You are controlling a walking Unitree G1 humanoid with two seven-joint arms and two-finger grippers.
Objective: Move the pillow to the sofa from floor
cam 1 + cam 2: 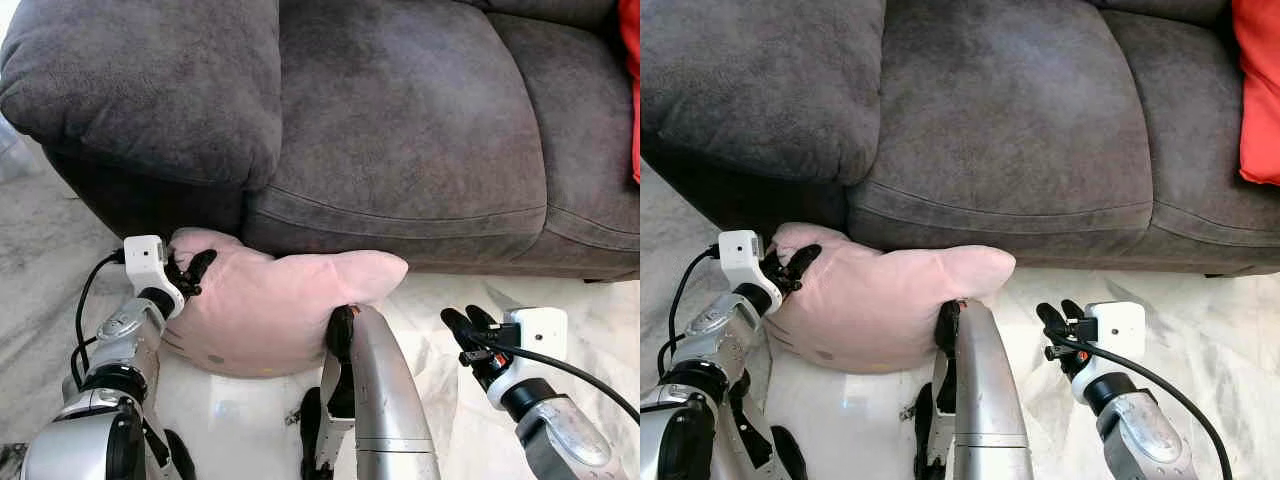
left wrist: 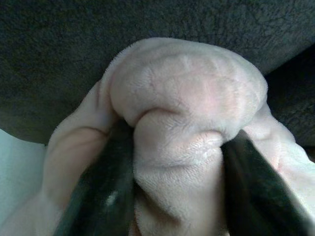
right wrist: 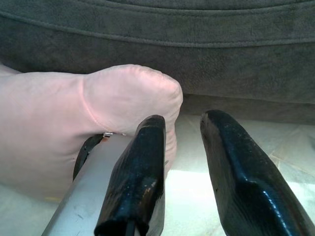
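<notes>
Floor right of the pink pillow (image 1: pixel 270 310): pale floor (image 1: pixel 440 400) is bare up to the sofa base, room for the right gripper (image 1: pixel 468 322), whose fingers stand apart.
Far side: the grey sofa (image 1: pixel 400 130) front blocks passage; the pillow touches it.
Far left: the sofa armrest (image 1: pixel 140 90) is beyond the left gripper (image 1: pixel 188 272), clamped on a pillow corner.
Near centre: a silver robot limb (image 1: pixel 385 400) presses the pillow's near edge.
Seat cushion: free, with a red cushion (image 1: pixel 1258 90) at far right.
</notes>
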